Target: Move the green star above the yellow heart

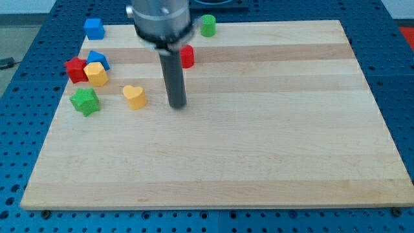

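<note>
Green star [85, 101]: sits near the left edge of the wooden tabletop [259, 155], left of the yellow heart and slightly nearer the view's bottom, a clear gap between the two.
Yellow heart [134, 96]: lies apart from every other block, between the green star on its left and my tip on its right.
My tip [178, 105]: the rod's lower end rests on the wood just right of the yellow heart, touching no block; the green star is farther left, beyond the heart.
End effector: a plain dark rod with no jaws, so there is nothing to be apart, together or clamped.
Left cluster: a red star [76, 69], a yellow block [97, 74] of unclear shape and a blue block [98, 59] sit packed together, just beyond the green star toward the view's top.
Blue cube [94, 28]: stands at the far left corner.
Red block [187, 56]: partly hidden behind the rod, shape hard to tell.
Green cylinder [207, 25]: stands at the far edge, right of the arm's grey housing [160, 22].
Surroundings: a blue perforated bench [401, 77] frames the tabletop.
</note>
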